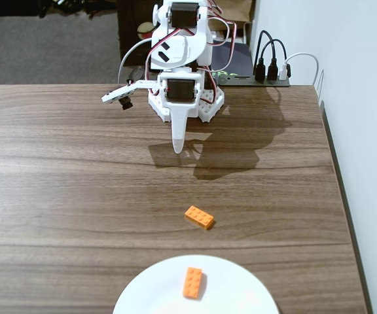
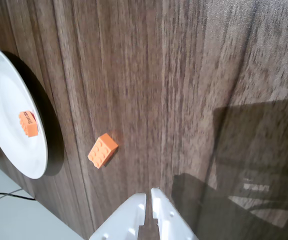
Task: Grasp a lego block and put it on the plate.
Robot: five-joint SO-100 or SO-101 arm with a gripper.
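One orange lego block lies on the wooden table, in front of the arm and just behind the plate; it also shows in the wrist view. A second orange block lies on the white plate at the front edge, seen too in the wrist view on the plate. My white gripper points down near the arm's base, well behind the loose block. In the wrist view the gripper has its jaws nearly together with nothing between them.
The arm's base stands at the table's back edge. A power strip with black plugs sits at the back right. The table's right edge runs along a white wall.
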